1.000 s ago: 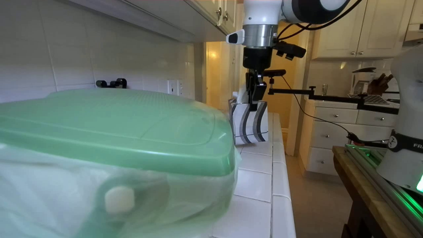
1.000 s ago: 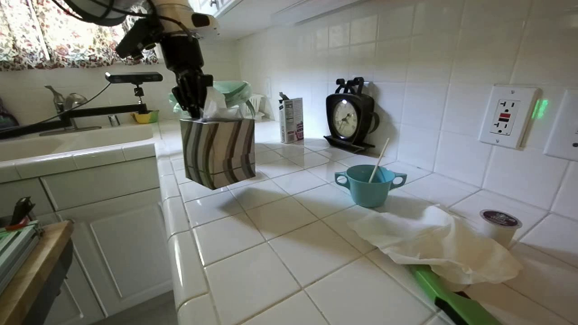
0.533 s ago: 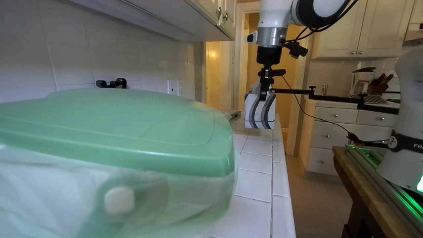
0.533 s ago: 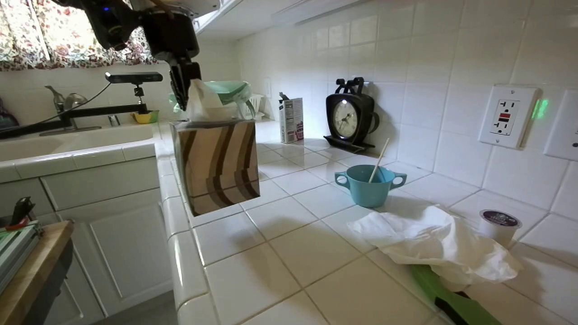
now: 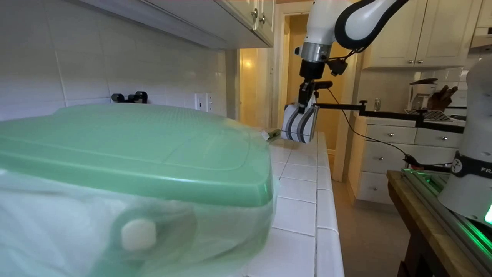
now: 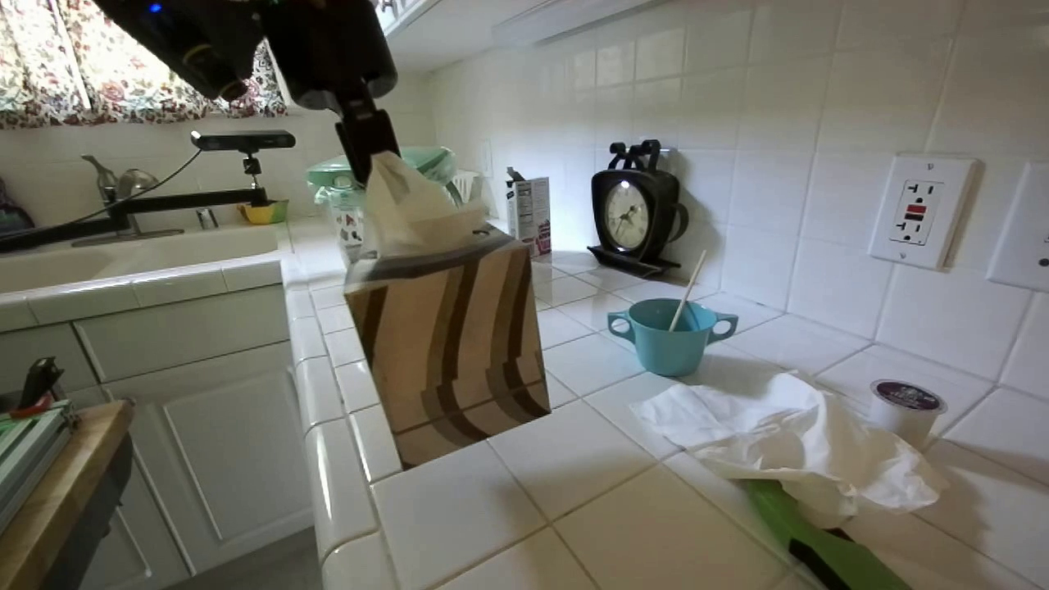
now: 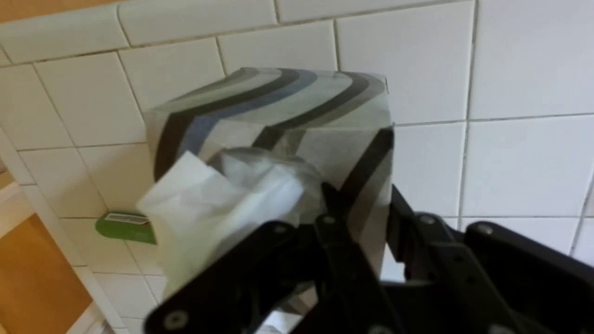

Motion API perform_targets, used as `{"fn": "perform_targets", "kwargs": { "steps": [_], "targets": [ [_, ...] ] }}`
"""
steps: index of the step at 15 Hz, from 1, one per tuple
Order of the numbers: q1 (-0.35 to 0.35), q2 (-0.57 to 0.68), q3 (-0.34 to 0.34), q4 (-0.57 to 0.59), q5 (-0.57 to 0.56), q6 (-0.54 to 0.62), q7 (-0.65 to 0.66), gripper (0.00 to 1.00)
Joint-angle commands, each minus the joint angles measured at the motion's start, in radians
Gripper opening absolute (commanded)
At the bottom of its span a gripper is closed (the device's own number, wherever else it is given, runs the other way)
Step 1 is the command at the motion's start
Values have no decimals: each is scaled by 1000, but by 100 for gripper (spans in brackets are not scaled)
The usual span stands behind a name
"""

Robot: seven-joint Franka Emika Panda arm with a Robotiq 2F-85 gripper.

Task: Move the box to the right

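Status: box [image 6: 455, 352] clamped in gripper [image 7: 363, 197], raised above tiled ctr.-top [image 6: 656, 533]

Tool: the fingers [image 7: 341, 260] were clamped on the box's top edge; per the wrist view, one sat at the top slot, the other on the outside. Tissue [image 7: 185, 204] stuck out of the slot. Box pos.: it hung tilted, off the surface, near the ctr.-top's front edge in both exterior views.

Nearby, on the ctr.-top: a teal cup [image 6: 676, 348] stood w/ a stick [image 6: 688, 291] leaning in it; crumpled white paper [image 6: 778, 434] lay partly over a green handle [image 6: 778, 512]; a lidded pod [image 6: 905, 401] stood just beside the paper.

Farther back, in an exterior view: a black dial unit [image 6: 631, 215] stood by the wall [image 6: 762, 106], w/ an upright carton [image 6: 529, 217] beyond it. The green-lidded tub [image 5: 215, 227] stood well apart from the box.
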Motion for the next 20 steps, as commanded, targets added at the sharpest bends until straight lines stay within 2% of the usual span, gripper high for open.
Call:
{"fn": "perform_targets", "kwargs": {
  "steps": [1, 6, 12, 13, 14, 15, 16, 20],
  "targets": [
    [-22, 66, -20, 24, -18, 81, -18, 6],
    [-14, 165, -50, 64, 12, 163, -71, 6],
    [-1, 243, -64, 124, 63, 171, -163, 6],
    [2, 252, -62, 133, 72, 165, -177, 26],
    [5, 258, -61, 139, 87, 163, -192, 51],
    [8, 262, -60, 144, 98, 159, -207, 51],
    [10, 260, -59, 149, 103, 152, -216, 56],
    [18, 215, -57, 162, 67, 101, -209, 85]
  ]
}}
